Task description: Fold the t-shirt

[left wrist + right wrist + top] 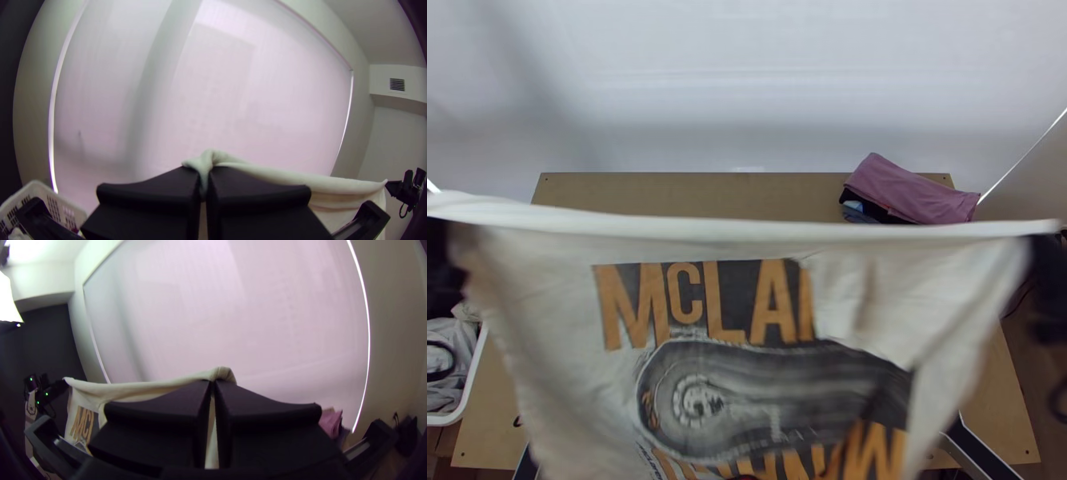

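Lg. white screen (747, 88) stands beyond the table's far edge. Table (731, 192): light wood, partly covered from above by the tee. Off-white t-shirt (547, 320) hangs in the air over the table, printed side (orange letters, dark graphic) twd the near edge; top edge pulled nearly straight L to R, body drooping w/ folds on the R side. White basket (477, 376) w/ grey cloth (451, 332) in it: just beside table's L edge, near half. Mauve cloth (907, 188), folded, atop darker ones on table's far R corner. L gripper (441, 272), raised twd table's L side: in its wrist view, fingers closed on a bunched bit of the tee's top edge. R gripper (1049, 276), raised twd table's R side: in its wrist view, fingers closed too, pinching the other end of that edge.
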Available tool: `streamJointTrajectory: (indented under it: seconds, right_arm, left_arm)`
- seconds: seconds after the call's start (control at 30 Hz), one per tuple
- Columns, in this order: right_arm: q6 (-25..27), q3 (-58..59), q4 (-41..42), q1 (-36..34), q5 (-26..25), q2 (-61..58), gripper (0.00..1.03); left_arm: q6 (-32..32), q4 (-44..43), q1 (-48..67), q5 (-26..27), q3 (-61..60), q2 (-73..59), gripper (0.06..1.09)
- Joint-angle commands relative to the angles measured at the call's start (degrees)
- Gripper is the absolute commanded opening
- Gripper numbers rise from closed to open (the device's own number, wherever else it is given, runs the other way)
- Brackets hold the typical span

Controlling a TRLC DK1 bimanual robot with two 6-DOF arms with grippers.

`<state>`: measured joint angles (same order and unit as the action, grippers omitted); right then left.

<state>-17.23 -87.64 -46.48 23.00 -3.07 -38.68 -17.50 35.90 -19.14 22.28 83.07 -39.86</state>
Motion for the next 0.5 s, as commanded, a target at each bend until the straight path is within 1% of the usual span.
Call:
streamJointTrajectory:
  seconds: [0.0, 0.13, 0.23, 0.37, 0.47]
  right_arm:
    - [-2.8, 14.0, 3.1, 1.3, -1.1, 5.6, 0.03]
    - [-3.4, 29.3, 8.2, 1.8, 0.5, 7.4, 0.03]
    - [-3.4, 36.6, 14.0, 1.8, 1.1, 6.9, 0.03]
    - [-3.9, 40.4, 21.3, 0.8, 1.3, 1.4, 0.03]
    - [-5.0, 40.4, 25.5, -1.5, 1.7, -4.8, 0.03]
  left_arm:
    - [2.8, -1.4, -0.6, -1.0, -11.6, 4.2, 0.09]
    - [6.0, -3.2, -0.4, -0.8, -23.9, 5.9, 0.09]
    - [7.9, -5.6, 0.2, -0.7, -30.2, 5.8, 0.09]
    - [8.8, -12.1, 0.4, -0.7, -36.9, 3.8, 0.09]
    - [8.8, -14.8, 0.6, -0.7, -37.8, -0.5, 0.09]
